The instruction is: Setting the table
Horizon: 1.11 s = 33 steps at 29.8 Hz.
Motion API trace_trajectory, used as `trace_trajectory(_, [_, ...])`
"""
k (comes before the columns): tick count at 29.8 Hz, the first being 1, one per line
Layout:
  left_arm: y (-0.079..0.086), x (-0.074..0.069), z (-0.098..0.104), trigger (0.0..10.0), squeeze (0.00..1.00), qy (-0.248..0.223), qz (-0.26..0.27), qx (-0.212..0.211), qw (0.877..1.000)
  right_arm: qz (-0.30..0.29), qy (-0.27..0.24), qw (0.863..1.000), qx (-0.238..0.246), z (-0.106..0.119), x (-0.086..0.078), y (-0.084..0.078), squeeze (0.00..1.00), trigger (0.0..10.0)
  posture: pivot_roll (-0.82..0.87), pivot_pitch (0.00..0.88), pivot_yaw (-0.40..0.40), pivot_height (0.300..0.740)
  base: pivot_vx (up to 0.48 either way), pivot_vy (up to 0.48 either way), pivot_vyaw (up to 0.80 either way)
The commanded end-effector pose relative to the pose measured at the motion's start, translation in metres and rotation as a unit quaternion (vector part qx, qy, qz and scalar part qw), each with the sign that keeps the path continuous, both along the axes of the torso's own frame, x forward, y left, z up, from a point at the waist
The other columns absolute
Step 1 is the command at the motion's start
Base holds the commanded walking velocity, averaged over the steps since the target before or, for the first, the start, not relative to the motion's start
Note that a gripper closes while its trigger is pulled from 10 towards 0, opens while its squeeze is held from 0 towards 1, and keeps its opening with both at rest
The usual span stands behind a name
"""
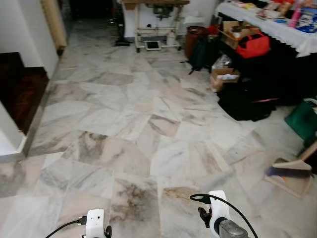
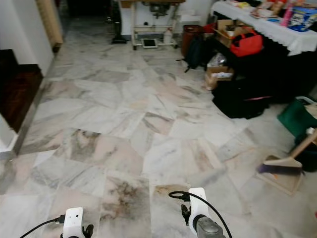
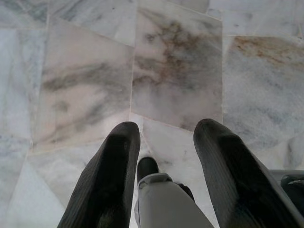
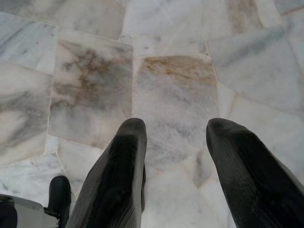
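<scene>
Table waits at upper right; left gripper and right gripper hang wide open, empty (approach squarely, skirting bags).

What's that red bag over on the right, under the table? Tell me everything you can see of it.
The red bag is a soft, fabric-looking duffel with black straps or trim along its top. It sits bulging under the table with the white cloth, seemingly on top of dark luggage, beside an open cardboard box. It looks closed, though its zip is too small to make out. Nothing is holding it.
</scene>
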State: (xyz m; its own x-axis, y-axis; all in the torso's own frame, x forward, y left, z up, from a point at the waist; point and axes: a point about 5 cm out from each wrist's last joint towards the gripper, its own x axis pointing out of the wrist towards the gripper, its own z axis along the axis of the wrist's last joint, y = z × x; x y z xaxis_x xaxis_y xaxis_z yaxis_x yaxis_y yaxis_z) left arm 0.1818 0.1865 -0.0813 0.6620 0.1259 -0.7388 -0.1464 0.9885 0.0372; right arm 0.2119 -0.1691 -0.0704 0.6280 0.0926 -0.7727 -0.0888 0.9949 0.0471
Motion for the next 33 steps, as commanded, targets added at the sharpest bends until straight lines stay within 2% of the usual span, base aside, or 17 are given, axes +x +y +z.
trace_trajectory(1, [0.0002,0.0022,0.0011,10.0,0.00,-0.003,0.000,0.001,1.000,0.002,0.001,1.000,-0.003,0.0004,0.0008,-0.0004,0.00,10.0,0.10,0.000,-0.068,0.740,0.000,0.000,-0.76])
trace_trajectory(13, [-0.0028,-0.0019,-0.0010,10.0,0.00,0.001,0.001,0.006,1.000,0.003,0.004,1.000,-0.008,0.0007,0.0013,-0.0029,0.00,10.0,0.10,0.000,-0.087,0.740,0.000,0.000,-0.76])
trace_trajectory(18, [-0.0039,-0.0023,-0.0014,10.0,0.00,0.003,0.003,0.008,1.000,0.005,0.004,1.000,-0.010,0.0010,0.0018,-0.0032,0.00,10.0,0.11,0.000,-0.097,0.740,0.000,-0.287,-0.76])
trace_trajectory(26, [-0.0058,-0.0030,-0.0021,10.0,0.00,0.006,0.005,0.003,1.000,0.005,0.002,1.000,-0.011,0.0028,0.0049,-0.0041,0.00,10.0,0.11,0.000,-0.093,0.740,0.000,0.000,-0.76])
trace_trajectory(33, [-0.0073,-0.0033,-0.0023,10.0,0.00,0.007,-0.004,0.008,1.000,0.002,0.007,1.000,-0.012,0.0008,0.0014,-0.0051,0.00,10.0,0.11,0.000,-0.097,0.740,0.000,0.000,-0.76])
